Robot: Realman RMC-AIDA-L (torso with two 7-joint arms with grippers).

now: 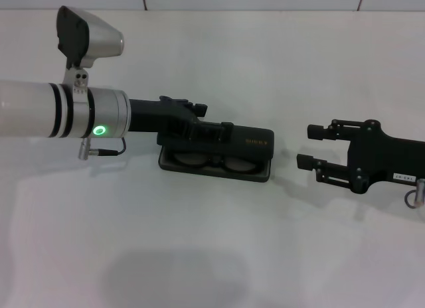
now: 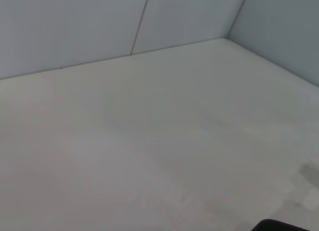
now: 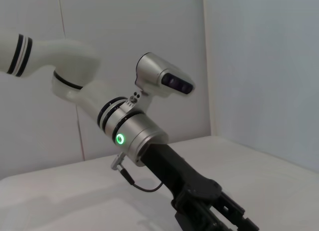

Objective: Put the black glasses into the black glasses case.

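The black glasses lie lens-up inside the open black glasses case, directly beneath the left gripper, whose fingers are open. They look light, thin and fragile, best held at the bridge; the case is rigid, its raised lid easy to push shut. The right gripper hovers apart with fingers spread, over a bare white tabletop against pale walls.

Glasses: inside the open glasses case, mid-table.
Left gripper: over the case's left part.
Right gripper: right of the case, apart.
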